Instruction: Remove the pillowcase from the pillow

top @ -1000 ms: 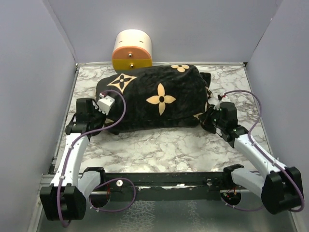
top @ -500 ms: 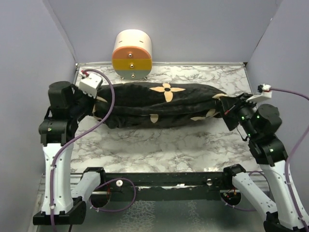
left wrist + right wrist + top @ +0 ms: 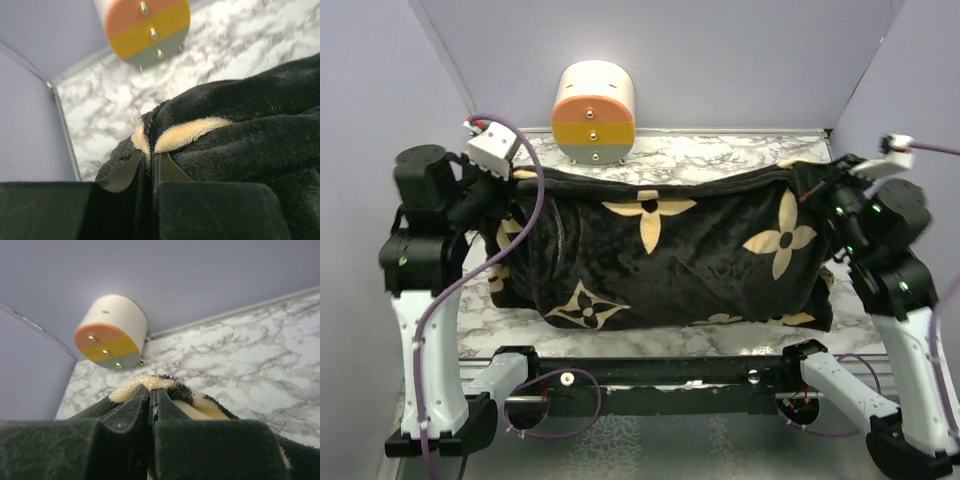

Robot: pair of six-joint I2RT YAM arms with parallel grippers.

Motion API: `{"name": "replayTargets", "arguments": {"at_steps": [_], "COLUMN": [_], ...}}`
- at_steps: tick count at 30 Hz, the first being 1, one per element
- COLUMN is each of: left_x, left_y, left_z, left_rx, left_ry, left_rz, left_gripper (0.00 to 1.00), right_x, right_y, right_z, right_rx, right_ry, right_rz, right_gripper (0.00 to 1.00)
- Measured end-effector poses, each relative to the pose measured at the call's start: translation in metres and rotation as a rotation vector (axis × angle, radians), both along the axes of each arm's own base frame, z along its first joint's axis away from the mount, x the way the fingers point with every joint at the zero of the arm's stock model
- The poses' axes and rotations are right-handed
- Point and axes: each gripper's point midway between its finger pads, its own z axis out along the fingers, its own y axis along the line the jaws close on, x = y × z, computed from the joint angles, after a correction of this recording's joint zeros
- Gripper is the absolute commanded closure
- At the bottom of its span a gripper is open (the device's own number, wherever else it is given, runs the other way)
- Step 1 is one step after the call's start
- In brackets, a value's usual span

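Observation:
The black pillowcase (image 3: 670,250) with tan flower motifs hangs like a curtain between my two raised arms, its lower edge near the table's front. My left gripper (image 3: 512,185) is shut on its top left corner; the left wrist view shows the jaws pinching black and tan fabric (image 3: 170,137). My right gripper (image 3: 810,180) is shut on the top right corner, with tan-edged fabric (image 3: 150,382) between the jaws. The pillow is hidden; the hanging cover looks thin and flat, with no pillow bulge in it.
A cream-and-orange cylinder (image 3: 594,112) stands at the back of the marble table (image 3: 720,155), also in the left wrist view (image 3: 147,27) and right wrist view (image 3: 110,337). Grey walls close in on three sides. A black rail (image 3: 660,368) runs along the front.
Both arms have risen and spread apart, lifting the pillowcase off the table. It went from a lump lying flat, to a stretched roll, to a hanging sheet.

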Motion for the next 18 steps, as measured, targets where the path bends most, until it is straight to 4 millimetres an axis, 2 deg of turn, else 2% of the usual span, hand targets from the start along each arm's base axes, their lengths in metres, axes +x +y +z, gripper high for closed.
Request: {"name": "replayTargets", "arguments": {"at_steps": [3,4,5,7,8,9,10,11,13,15,17,18], "left_x": [0.028,0.036,0.050,0.072,0.084,0.095,0.107,0.115,0.132,0.142,0.148,0.149], "left_y": [0.001,0.002,0.003,0.007,0.012,0.016,0.020,0.023,0.029,0.033,0.034,0.035], "left_z": [-0.061,-0.082,-0.112,-0.165,-0.185,-0.196,-0.202,-0.203,-0.187,-0.161,-0.130,-0.115], "left_rx": [-0.004,-0.003,0.002,0.024,0.042,0.053,0.061,0.062,0.078,0.085,0.094,0.099], "left_ry": [0.152,0.203,0.274,0.393,0.428,0.444,0.444,0.435,0.388,0.324,0.249,0.211], "left_rz": [0.005,0.009,0.017,0.045,0.066,0.087,0.108,0.127,0.160,0.181,0.186,0.186], "left_gripper": [0.97,0.86,0.73,0.42,0.33,0.27,0.22,0.16,0.13,0.10,0.08,0.07], "right_x": [0.046,0.065,0.085,0.116,0.138,0.152,0.168,0.181,0.203,0.222,0.232,0.235], "right_y": [0.011,0.015,0.020,0.027,0.032,0.035,0.038,0.041,0.043,0.044,0.044,0.042], "right_z": [-0.048,-0.074,-0.103,-0.145,-0.176,-0.194,-0.216,-0.227,-0.232,-0.214,-0.187,-0.167], "right_rx": [-0.042,-0.064,-0.085,-0.114,-0.134,-0.151,-0.169,-0.180,-0.192,-0.197,-0.199,-0.199], "right_ry": [0.135,0.204,0.279,0.382,0.456,0.496,0.550,0.575,0.592,0.559,0.500,0.456], "right_rz": [-0.007,-0.008,-0.010,-0.013,-0.017,-0.019,-0.022,-0.024,-0.033,-0.044,-0.056,-0.068], "right_gripper": [0.99,0.96,0.90,0.69,0.60,0.54,0.50,0.44,0.34,0.28,0.25,0.24]}}
